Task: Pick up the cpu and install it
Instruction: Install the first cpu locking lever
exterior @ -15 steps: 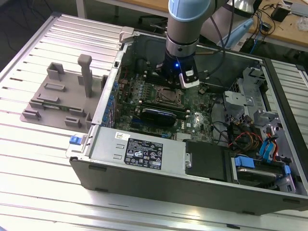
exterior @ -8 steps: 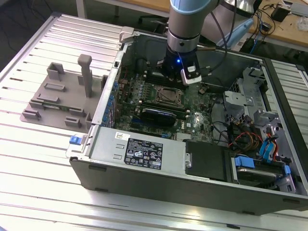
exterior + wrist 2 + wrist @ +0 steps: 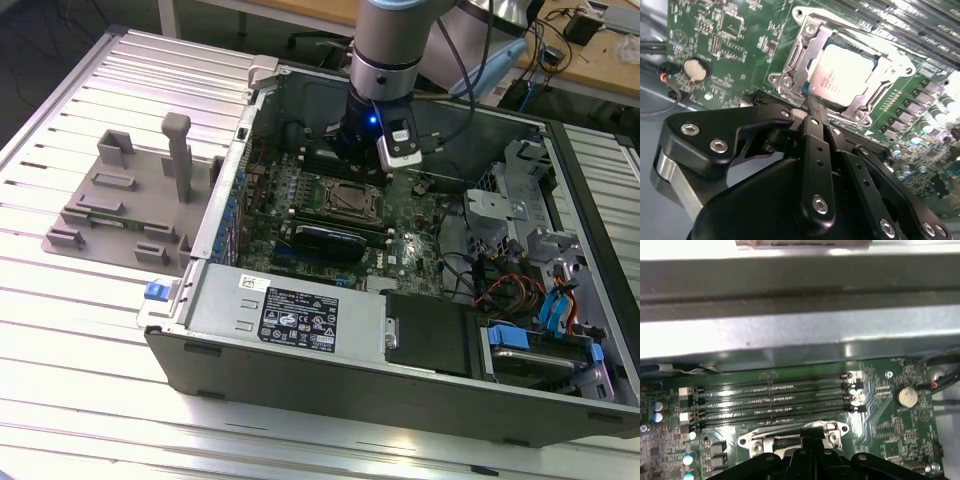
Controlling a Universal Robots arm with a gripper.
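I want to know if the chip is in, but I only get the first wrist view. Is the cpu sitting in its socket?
Observer: Yes. In the second wrist view the cpu lies flat inside the metal socket frame.
Operator: Are the fingers holding anything?
Observer: No. In that view the fingers are shut together and empty, with their tip by the frame's edge.
Operator: What's outside the computer?
Observer: In the exterior view a grey parts holder sits on the table, to the exterior view's left of the open case.
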